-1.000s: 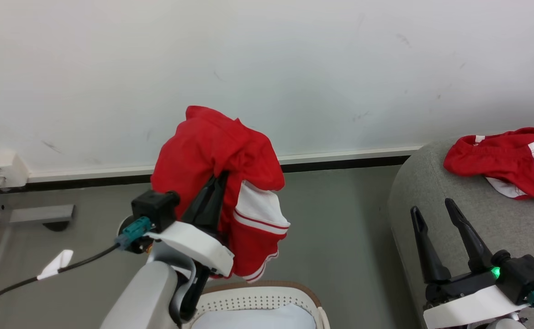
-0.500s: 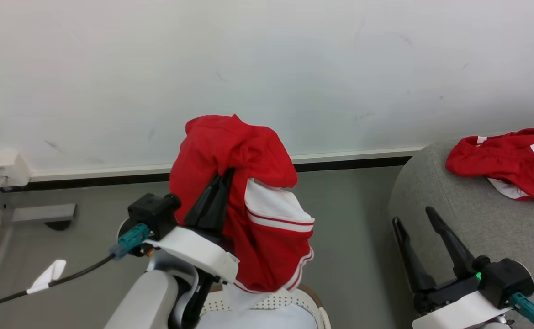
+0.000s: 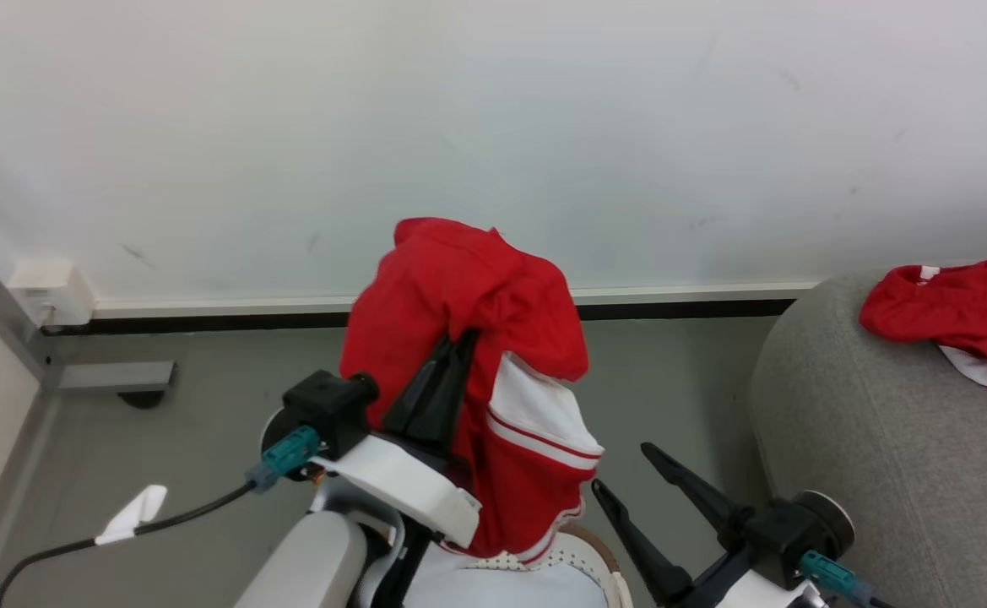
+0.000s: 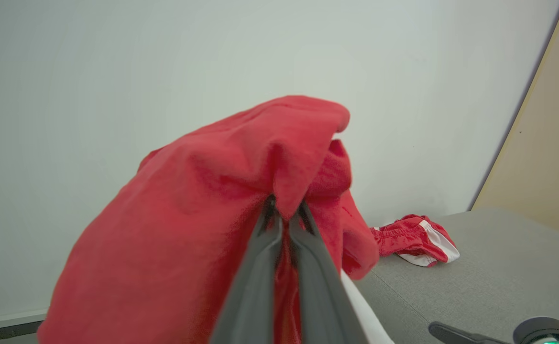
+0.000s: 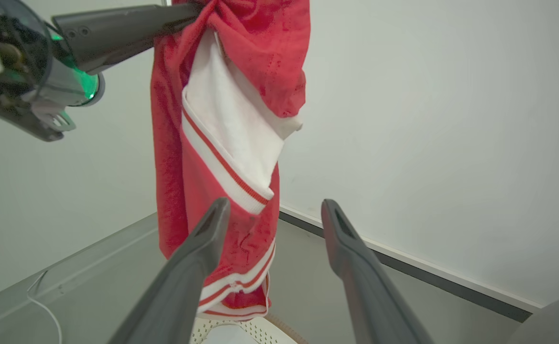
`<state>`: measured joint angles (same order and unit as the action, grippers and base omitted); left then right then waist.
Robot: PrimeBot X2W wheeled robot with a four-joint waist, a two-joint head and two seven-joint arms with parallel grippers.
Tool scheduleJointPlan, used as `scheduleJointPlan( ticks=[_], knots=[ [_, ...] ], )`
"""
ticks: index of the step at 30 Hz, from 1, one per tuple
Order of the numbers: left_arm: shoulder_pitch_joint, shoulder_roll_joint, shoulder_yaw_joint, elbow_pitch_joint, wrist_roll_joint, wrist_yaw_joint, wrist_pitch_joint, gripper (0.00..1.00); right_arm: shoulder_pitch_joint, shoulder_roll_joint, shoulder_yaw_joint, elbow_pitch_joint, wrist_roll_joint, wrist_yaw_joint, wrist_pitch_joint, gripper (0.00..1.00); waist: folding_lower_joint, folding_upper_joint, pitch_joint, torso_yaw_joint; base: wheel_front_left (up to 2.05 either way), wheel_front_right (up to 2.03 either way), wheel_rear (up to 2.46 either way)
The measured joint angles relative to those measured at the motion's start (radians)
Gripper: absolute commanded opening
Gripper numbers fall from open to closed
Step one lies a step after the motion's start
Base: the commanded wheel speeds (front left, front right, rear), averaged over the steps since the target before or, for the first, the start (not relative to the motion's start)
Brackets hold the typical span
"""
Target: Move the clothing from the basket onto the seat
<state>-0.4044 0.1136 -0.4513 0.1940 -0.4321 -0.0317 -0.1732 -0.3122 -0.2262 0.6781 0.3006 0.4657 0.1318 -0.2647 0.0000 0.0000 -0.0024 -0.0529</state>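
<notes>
Clothing, held garment (image 3: 468,287): red with a white panel and stripe trim, bunched over the fingertips, hanging clear of the floor, hem low over the basket's far rim; contact there not tellable.
Left gripper (image 4: 284,212): fingers pressed together, clamped on a fold of the held garment, raised above the basket.
Right gripper (image 3: 624,467): fingers spread apart, holding nothing, between basket and seat, nearer tip just beside the hanging hem.
Basket (image 3: 603,553): at the bottom edge of the head view, under the left arm, pale blue-white cloth (image 3: 493,584) inside.
Seat (image 3: 864,439): to the right, rounded edge well apart from the held garment, broad bare grey top.
Second garment (image 3: 940,308): lying on the seat's far part, near the wall (image 3: 493,127).
Open room: bare grey floor (image 3: 679,388) between basket and seat; cable (image 3: 164,519) trailing left of the arm.
</notes>
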Motion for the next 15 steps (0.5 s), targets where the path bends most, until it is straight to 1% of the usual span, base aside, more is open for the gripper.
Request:
scheduleJointPlan(
  ticks=[5,10,14,15],
  knots=[
    [-0.008,-0.026,-0.053,0.014,0.000,-0.018,-0.001,0.00,-0.038,0.013,0.086,0.080,0.044,0.000,0.000,1.00,0.0000,0.0000,-0.001,0.048,0.00,0.00,0.00],
    [-0.010,-0.047,-0.124,0.019,-0.012,-0.037,-0.001,0.00,-0.074,0.045,0.102,0.165,0.057,0.000,0.000,1.00,0.0000,0.0000,-0.005,0.100,0.00,0.00,0.00],
    [-0.010,-0.056,-0.186,0.016,-0.032,-0.043,0.003,0.00,-0.082,0.068,0.074,0.192,0.042,0.000,0.000,1.00,0.0000,0.0000,-0.011,0.145,0.00,0.00,0.00],
    [-0.009,-0.059,-0.200,0.014,-0.037,-0.043,0.006,0.00,-0.084,0.072,0.060,0.196,0.034,0.000,0.000,0.75,0.0000,0.0000,-0.012,0.157,0.00,0.00,0.00]
  ],
)
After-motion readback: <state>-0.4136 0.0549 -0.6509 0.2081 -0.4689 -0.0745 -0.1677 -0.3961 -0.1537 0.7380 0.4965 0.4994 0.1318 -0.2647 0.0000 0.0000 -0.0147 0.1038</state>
